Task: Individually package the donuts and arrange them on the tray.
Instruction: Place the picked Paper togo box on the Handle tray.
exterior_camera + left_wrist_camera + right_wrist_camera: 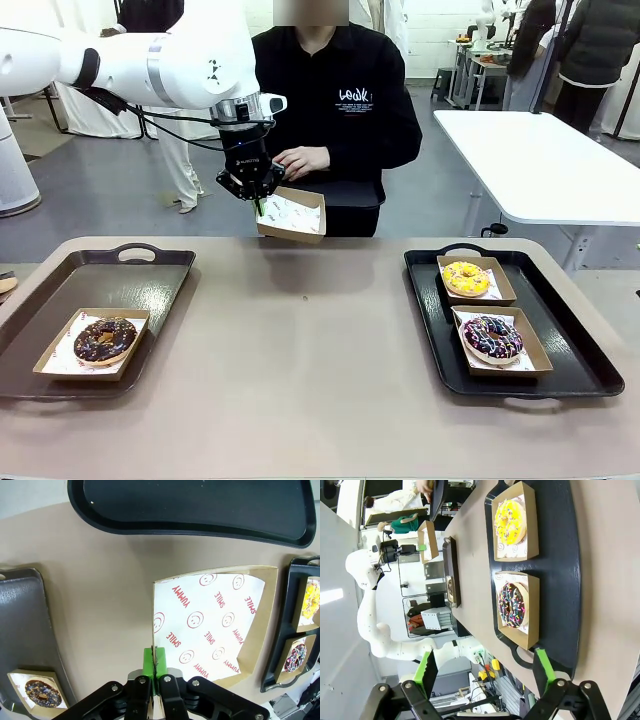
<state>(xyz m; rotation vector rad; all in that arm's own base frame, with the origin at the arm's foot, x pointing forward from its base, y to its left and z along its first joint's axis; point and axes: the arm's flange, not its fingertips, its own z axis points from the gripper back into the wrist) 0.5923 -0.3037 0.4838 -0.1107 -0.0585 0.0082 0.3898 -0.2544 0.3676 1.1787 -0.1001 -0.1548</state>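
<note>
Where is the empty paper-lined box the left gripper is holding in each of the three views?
Front: top centre, empty box held above the table's far edge.
Left wrist: centre right, rim pinched by the left gripper.
Right wrist: small, upper left.
Shared landmark: the yellow donut.

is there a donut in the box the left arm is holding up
No, the box pinched by the left gripper holds nothing but its printed paper liner.

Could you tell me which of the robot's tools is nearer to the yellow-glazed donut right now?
The right. The right tool hovers open by the black tray's end, near the yellow-glazed donut. The left tool is raised beyond the table's middle, shut on an empty box.
</note>
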